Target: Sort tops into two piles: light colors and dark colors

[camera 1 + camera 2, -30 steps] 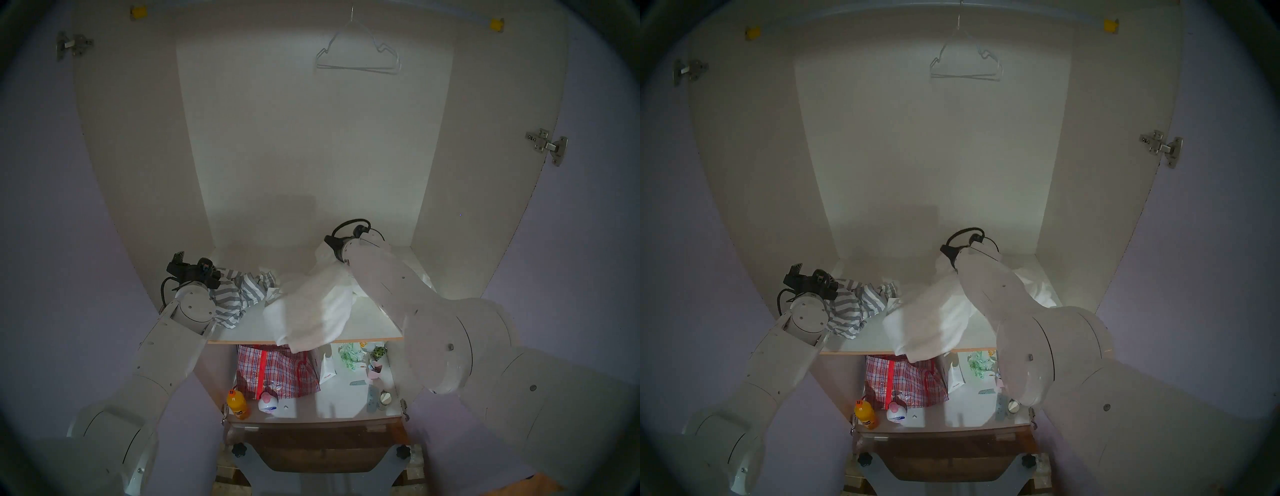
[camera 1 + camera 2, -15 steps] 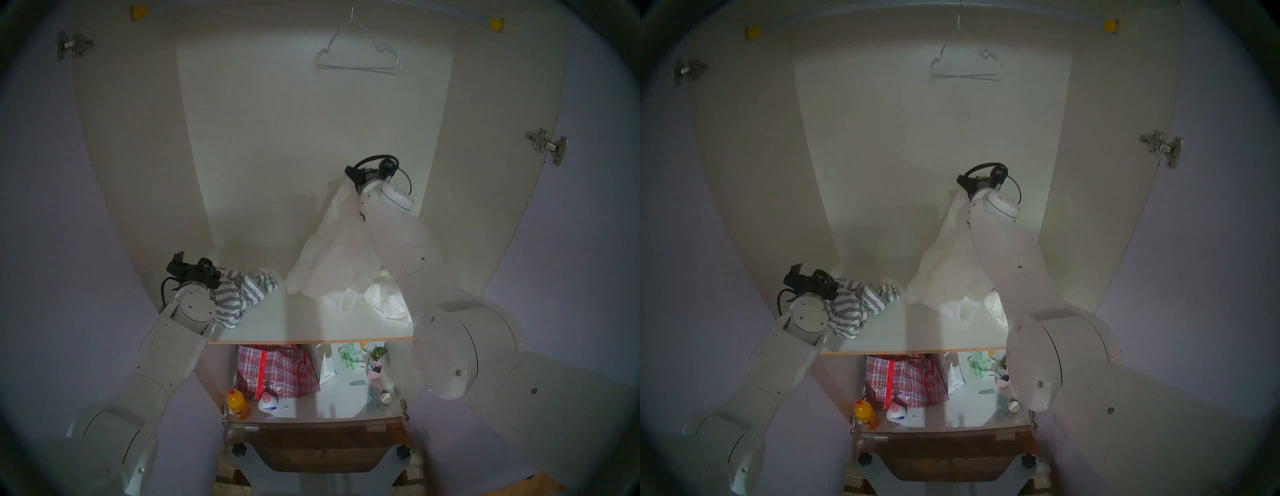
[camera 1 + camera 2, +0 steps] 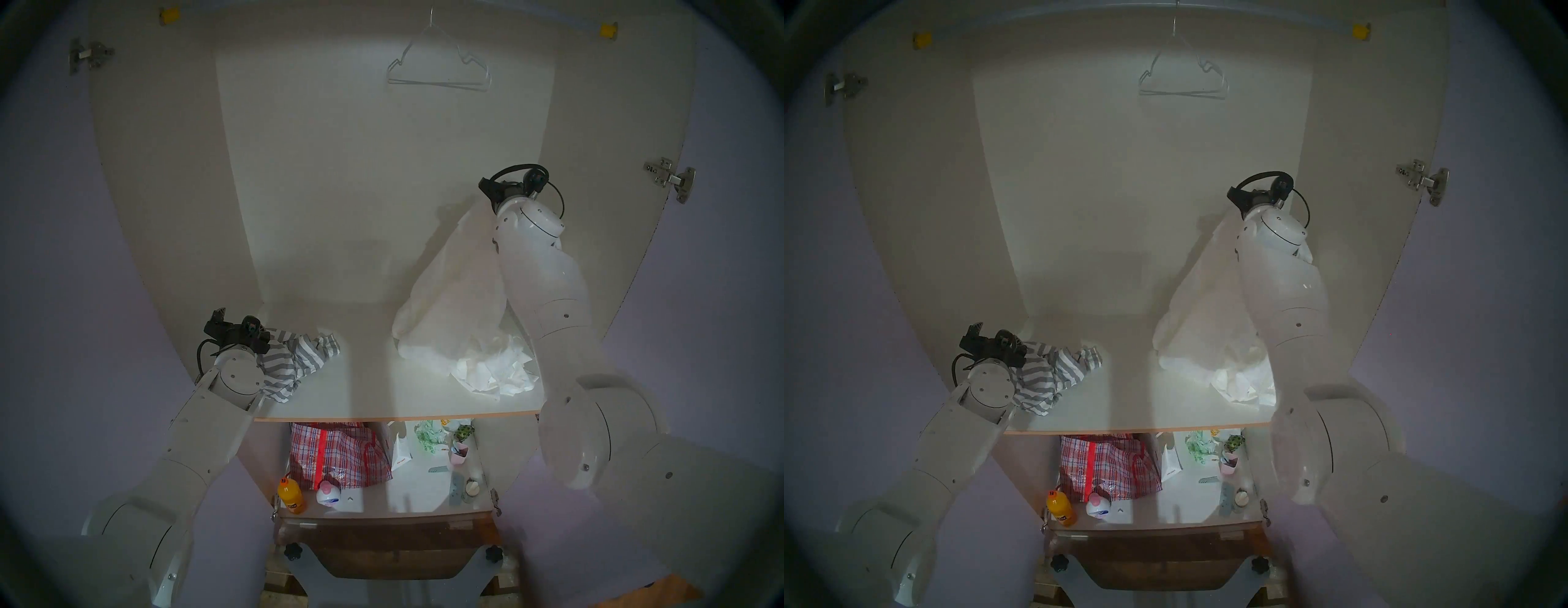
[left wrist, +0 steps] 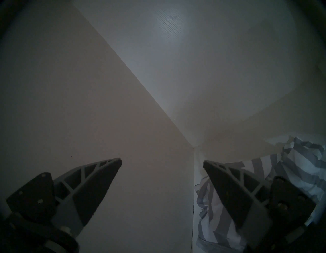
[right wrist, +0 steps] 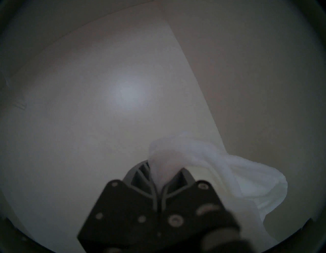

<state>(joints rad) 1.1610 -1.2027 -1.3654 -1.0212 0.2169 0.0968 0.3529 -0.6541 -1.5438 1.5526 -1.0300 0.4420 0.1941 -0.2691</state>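
The grey-and-white striped top lies heaped at the left of the upper shelf, and also shows in the other head view and the left wrist view. My left gripper is open and empty, just left of it, close to the cabinet's left wall. My right gripper is shut on a plain white top. It holds the top high at the right, and the lower end hangs onto a crumpled white cloth heap.
A wire hanger hangs on the rail above. The lower shelf holds a red checked bag, an orange bottle, a small white paper bag and small items. Cabinet walls close in left, right and behind.
My right gripper has risen and swung right, lifting the white top off the shelf's front middle over to the white heap. The left arm and the striped top have not moved.
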